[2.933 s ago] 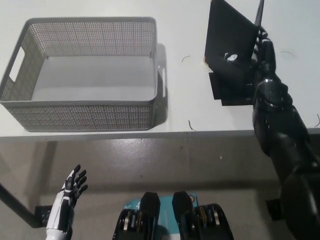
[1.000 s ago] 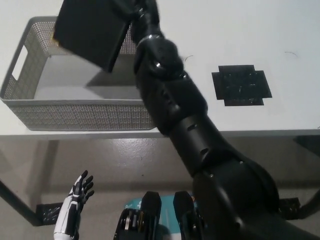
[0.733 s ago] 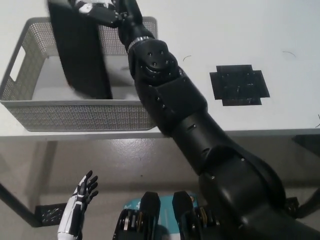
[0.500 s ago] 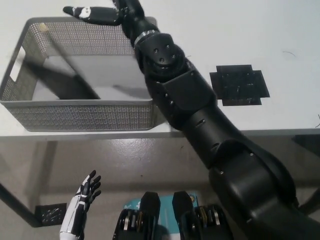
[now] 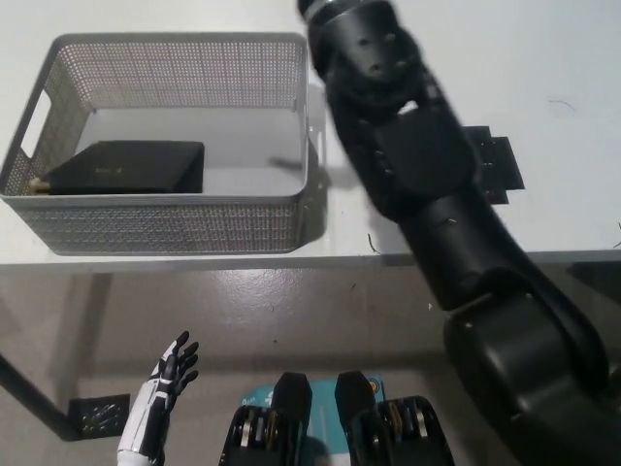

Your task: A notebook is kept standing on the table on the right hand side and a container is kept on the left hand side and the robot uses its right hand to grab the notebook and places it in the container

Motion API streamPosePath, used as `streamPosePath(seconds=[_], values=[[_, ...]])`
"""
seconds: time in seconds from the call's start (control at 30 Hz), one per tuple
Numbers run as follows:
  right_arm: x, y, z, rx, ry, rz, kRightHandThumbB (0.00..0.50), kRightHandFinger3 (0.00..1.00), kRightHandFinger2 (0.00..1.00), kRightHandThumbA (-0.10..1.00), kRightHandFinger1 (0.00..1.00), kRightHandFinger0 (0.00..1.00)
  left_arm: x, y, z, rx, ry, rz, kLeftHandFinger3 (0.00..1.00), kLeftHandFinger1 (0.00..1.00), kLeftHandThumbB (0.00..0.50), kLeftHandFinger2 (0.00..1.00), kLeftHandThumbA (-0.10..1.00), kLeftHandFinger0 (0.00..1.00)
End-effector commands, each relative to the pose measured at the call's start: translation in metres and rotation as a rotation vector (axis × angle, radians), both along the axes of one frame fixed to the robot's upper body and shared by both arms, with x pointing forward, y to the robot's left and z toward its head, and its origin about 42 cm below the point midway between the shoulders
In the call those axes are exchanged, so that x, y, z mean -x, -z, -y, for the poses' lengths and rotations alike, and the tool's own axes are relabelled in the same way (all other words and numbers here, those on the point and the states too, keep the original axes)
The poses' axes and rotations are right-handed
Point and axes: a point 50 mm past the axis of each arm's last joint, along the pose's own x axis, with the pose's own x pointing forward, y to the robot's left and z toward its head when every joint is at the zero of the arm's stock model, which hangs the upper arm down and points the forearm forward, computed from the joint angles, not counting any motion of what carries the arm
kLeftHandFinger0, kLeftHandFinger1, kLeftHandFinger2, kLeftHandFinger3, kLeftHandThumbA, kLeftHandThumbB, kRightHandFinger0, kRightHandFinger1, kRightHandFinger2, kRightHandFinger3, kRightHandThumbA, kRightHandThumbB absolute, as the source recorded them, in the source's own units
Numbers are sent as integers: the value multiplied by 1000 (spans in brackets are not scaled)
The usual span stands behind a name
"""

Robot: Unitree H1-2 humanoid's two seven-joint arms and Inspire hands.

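tilted in the container (image 5: 165,225), toward its left end, lies the notebook (image 5: 126,167), dark cover up, free of any hand. judged stiff, light, smooth-covered; best taken across an edge. container is a grey perforated basket, nothing else inside. right arm (image 5: 427,184) crosses the table (image 5: 563,58); its hand is out of frame. left hand (image 5: 160,403) hangs low, fingers spread, holding nothing.

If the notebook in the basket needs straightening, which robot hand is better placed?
Probably the right: its arm reaches over the table beside the basket holding the notebook. The left robot hand hangs open, below the table.
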Motion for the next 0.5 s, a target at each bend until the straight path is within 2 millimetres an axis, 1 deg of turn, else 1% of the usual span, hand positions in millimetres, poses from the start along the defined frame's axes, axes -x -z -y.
streamPosePath(seconds=[0.0,0.03,0.07,0.13,0.17,0.2,0.23,0.27,0.3,0.33,0.37,0.4,0.43,0.47], values=[[70,-61,111,-153,12,291,475,1000,1000,946,1000,1000,-8,-13,-1,-2,25,50,1000,1000,287,1000,1000,1000],[85,-56,131,-166,41,328,499,1000,1000,959,1000,1000,-7,-13,-1,3,22,47,1000,1000,294,1000,1000,1000],[100,-48,151,-166,69,368,495,1000,1000,976,1000,1000,-7,-13,-3,1,22,46,1000,1000,290,1000,1000,1000],[125,-30,185,-154,123,438,432,1000,1000,1000,1000,1000,-6,-12,-4,-3,22,47,1000,1000,290,1000,1000,1000],[140,-15,204,-160,166,443,463,1000,1000,1000,1000,1000,-5,-12,-5,-2,21,42,1000,1000,287,1000,1000,1000],[145,-11,210,-160,179,443,477,1000,1000,1000,1000,1000,-4,-11,-5,1,18,41,1000,1000,287,1000,1000,1000],[156,1,221,-172,210,445,499,1000,1000,1000,1000,1000,-6,-13,-5,3,19,40,1000,1000,292,1000,1000,1000],[172,19,234,-182,218,442,497,1000,1000,1000,1000,1000,-6,-14,-4,-9,15,36,1000,1000,303,1000,1000,1000],[181,33,242,-165,229,448,460,1000,1000,1000,1000,1000,-8,-15,-3,-7,17,40,1000,1000,300,1000,1000,1000],[187,41,244,-157,238,447,458,1000,1000,1000,1000,1000,-8,-15,-4,-7,17,41,1000,1000,300,1000,1000,1000],[208,69,251,-117,285,439,456,1000,1000,1000,1000,1000,-8,-16,-5,-12,24,44,1000,1000,296,1000,1000,1000],[214,79,254,-100,314,444,464,1000,1000,1000,1000,1000,-11,-17,-4,-17,24,50,1000,1000,301,1000,1000,1000],[221,90,255,-92,332,443,442,1000,1000,1000,1000,1000,-12,-16,-3,-19,24,53,1000,1000,307,1000,1000,1000],[233,112,255,-82,352,427,450,1000,1000,1000,1000,1000,-10,-15,-3,-24,24,53,1000,1000,317,1000,1000,1000]])
